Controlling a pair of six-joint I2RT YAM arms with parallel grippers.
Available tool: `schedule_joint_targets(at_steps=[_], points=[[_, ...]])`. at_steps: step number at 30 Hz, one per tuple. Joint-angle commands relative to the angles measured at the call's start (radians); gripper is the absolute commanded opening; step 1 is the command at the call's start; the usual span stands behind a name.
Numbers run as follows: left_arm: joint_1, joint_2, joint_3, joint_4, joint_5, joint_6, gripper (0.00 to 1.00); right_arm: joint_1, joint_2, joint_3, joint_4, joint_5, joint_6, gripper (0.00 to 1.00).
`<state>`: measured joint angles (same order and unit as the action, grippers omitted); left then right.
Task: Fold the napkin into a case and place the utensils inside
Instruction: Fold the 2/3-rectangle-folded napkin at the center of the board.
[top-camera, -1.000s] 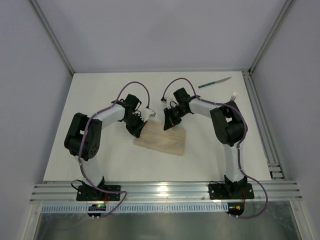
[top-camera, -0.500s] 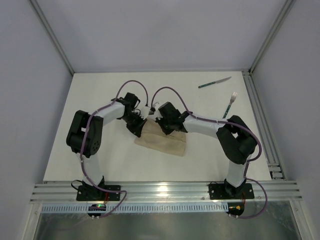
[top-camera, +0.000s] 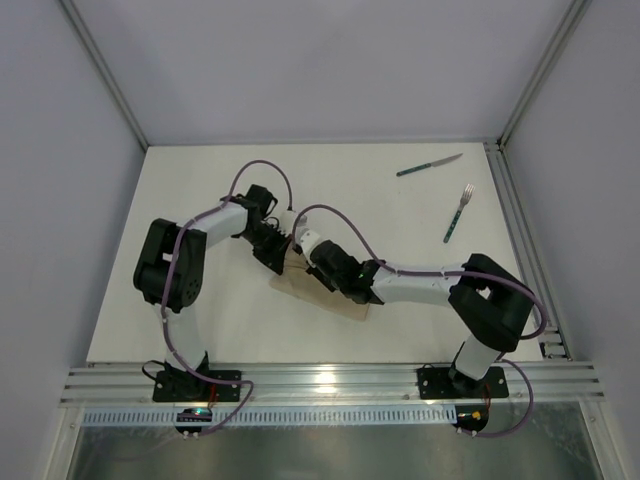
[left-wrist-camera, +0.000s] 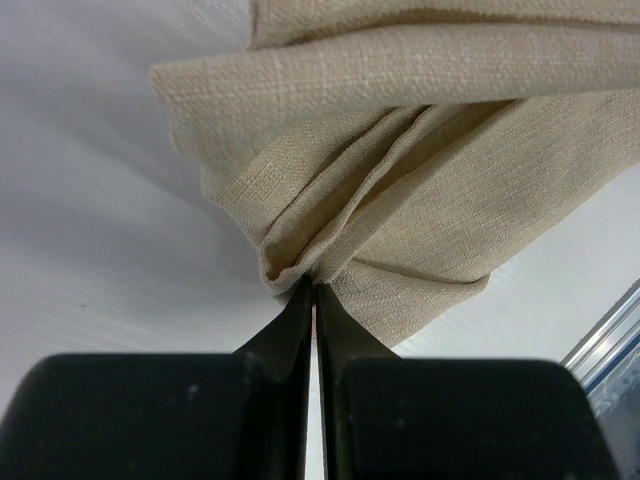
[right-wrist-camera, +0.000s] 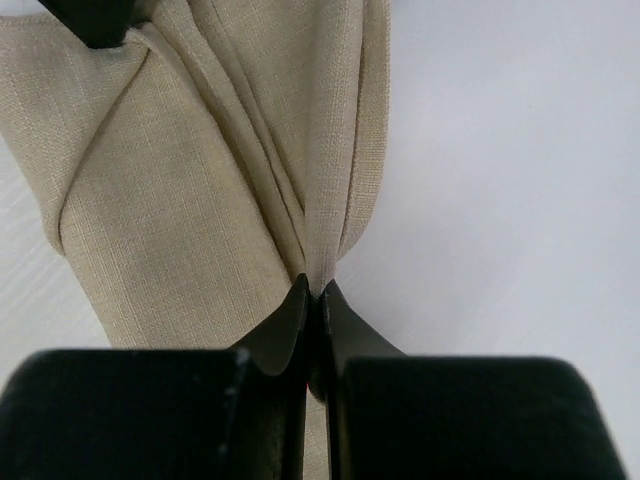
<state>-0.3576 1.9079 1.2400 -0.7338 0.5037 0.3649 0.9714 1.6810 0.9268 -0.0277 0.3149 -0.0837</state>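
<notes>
The beige napkin (top-camera: 288, 282) lies folded mid-table, partly covered by my right arm (top-camera: 340, 270). My left gripper (top-camera: 280, 262) is at its left end, shut on a bunched corner (left-wrist-camera: 313, 285) of the cloth (left-wrist-camera: 420, 200). My right gripper (right-wrist-camera: 320, 292) is shut on a pleated edge of the napkin (right-wrist-camera: 180, 200); its fingertips are hidden under the arm in the top view. The green-handled knife (top-camera: 428, 165) lies at the far right, with the fork (top-camera: 458, 215) nearer, both apart from the cloth.
An aluminium rail (top-camera: 330, 380) runs along the near edge and another (top-camera: 525, 250) along the right side. Grey walls close in the table. A black part (right-wrist-camera: 90, 20) sits on the cloth at the top left of the right wrist view.
My right arm has swung nearer across the napkin with the cloth pinched, so it now covers more of it and the fork is in full view. The left arm has barely moved.
</notes>
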Motion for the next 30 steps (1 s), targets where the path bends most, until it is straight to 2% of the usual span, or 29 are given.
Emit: schedule_joint_targets(at_steps=[1,13,24,28,30], points=[[0.005,0.028,0.012,0.040,0.016,-0.026,0.00,0.045,-0.050,-0.029,0.132,0.058,-0.037,0.04],[0.031,0.029,0.016,0.051,0.021,-0.047,0.00,0.182,-0.004,-0.111,0.184,0.040,-0.119,0.04],[0.054,0.020,0.064,0.014,0.047,-0.041,0.00,0.185,0.106,-0.140,0.195,0.029,-0.102,0.04],[0.075,0.002,0.104,-0.039,0.073,-0.031,0.18,0.184,0.115,-0.140,0.206,0.038,-0.090,0.04],[0.094,-0.035,0.116,-0.055,0.067,-0.026,0.21,0.184,0.120,-0.140,0.209,0.047,-0.090,0.04]])
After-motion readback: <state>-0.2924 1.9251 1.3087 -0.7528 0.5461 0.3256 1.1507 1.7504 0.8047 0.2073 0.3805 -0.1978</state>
